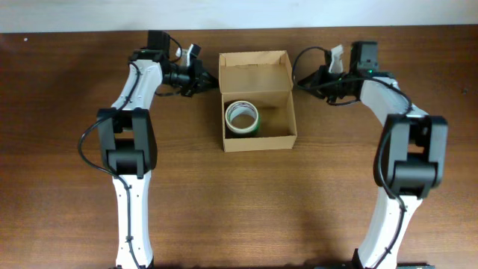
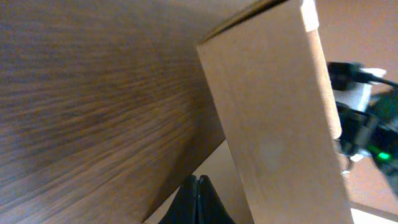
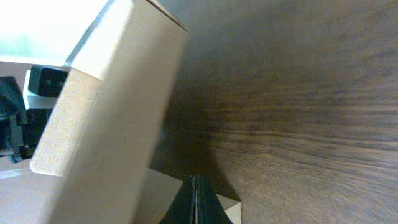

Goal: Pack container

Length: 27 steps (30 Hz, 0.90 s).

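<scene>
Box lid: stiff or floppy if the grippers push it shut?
Likely folds at its hinge: the lid is thin cardboard standing open. With one tape roll inside, the box is probably light and may slide on the smooth table.

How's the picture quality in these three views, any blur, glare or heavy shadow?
Overhead: sharp and evenly lit, with soft shadow inside the container beside the tape roll. Left wrist: the table grain is smeared, and the container wall is close and soft. Right wrist: the upper left corner is blown out white, with dark shadow on the wood beside the container.
</scene>
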Each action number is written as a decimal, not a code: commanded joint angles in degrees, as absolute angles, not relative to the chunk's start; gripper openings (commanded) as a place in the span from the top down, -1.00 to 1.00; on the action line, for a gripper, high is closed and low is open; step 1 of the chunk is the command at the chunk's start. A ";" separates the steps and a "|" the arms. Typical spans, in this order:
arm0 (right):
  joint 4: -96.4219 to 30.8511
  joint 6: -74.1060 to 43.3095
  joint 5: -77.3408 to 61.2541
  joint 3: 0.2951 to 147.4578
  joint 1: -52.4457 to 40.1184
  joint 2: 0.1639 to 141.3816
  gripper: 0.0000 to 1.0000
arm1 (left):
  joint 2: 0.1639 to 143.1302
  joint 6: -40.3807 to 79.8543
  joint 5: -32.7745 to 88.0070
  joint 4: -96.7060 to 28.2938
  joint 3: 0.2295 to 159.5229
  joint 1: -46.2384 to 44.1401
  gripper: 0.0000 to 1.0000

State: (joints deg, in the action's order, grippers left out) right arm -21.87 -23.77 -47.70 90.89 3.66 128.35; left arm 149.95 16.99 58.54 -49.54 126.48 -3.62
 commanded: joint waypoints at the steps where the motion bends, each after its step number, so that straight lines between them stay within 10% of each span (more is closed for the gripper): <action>1: -19.79 -28.91 -54.76 90.96 3.51 132.00 0.93 | 151.89 18.87 61.25 -48.71 126.63 -4.78 0.96; 27: 18.28 -45.19 -79.59 91.09 3.27 132.31 0.92 | 151.92 24.73 76.01 -32.99 129.47 -5.58 0.97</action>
State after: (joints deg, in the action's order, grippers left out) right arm 15.86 -39.68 -73.80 90.85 3.66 133.58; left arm 151.44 24.58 71.35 -33.43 127.02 -5.61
